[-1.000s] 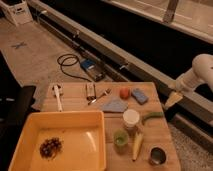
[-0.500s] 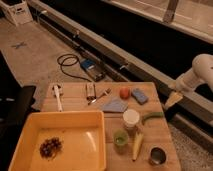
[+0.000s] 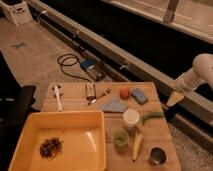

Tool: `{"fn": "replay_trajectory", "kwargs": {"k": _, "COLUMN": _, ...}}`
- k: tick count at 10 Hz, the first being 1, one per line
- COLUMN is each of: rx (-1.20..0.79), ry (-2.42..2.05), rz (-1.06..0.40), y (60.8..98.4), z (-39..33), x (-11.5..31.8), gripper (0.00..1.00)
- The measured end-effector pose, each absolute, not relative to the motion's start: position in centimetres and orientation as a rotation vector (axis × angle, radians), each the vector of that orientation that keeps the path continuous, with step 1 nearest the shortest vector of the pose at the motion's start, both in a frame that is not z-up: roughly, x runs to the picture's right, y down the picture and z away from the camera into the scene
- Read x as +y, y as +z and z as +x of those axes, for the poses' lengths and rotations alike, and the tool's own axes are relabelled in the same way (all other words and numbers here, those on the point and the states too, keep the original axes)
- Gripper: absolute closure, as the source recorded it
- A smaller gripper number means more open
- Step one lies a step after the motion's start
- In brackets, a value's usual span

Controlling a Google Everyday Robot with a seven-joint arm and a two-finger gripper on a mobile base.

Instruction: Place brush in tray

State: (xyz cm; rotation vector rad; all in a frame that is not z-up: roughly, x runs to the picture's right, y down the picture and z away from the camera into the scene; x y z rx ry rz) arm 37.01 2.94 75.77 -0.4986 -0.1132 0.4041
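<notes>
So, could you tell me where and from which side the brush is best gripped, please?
Probably mid-handle on the brush, from straight above, closing across its thin width. It lies flat on the table, beyond the far rim of the tray, running roughly front to back with bare wood either side. The gripper hangs off the table's right edge.

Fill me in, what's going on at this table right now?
The robot's arm is off to the right, and its gripper hangs just past the right edge of the wooden table, touching nothing on it. The brush lies flat at the table's far left, just beyond the tray, and has not been picked up. The tray sits at the near left with a small dark clump inside. The brush is the whole table width away from the gripper.
</notes>
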Motion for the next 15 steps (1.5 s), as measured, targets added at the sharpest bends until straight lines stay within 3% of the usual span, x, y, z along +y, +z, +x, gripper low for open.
{"fn": "replay_trajectory", "kwargs": {"k": 5, "rx": -0.141, "ry": 0.129, "rz": -0.476, "y": 74.1, "z": 31.2, "x": -3.9, "gripper": 0.25}}
{"fn": "replay_trajectory", "kwargs": {"k": 7, "rx": -0.194, "ry": 0.053, "rz": -0.479, "y": 74.6, "z": 26.9, "x": -4.0, "gripper": 0.25}}
{"fn": "replay_trajectory", "kwargs": {"k": 15, "rx": -0.145, "ry": -0.079, "rz": -0.433, "y": 74.5, "z": 25.2, "x": -4.6, "gripper": 0.25}}
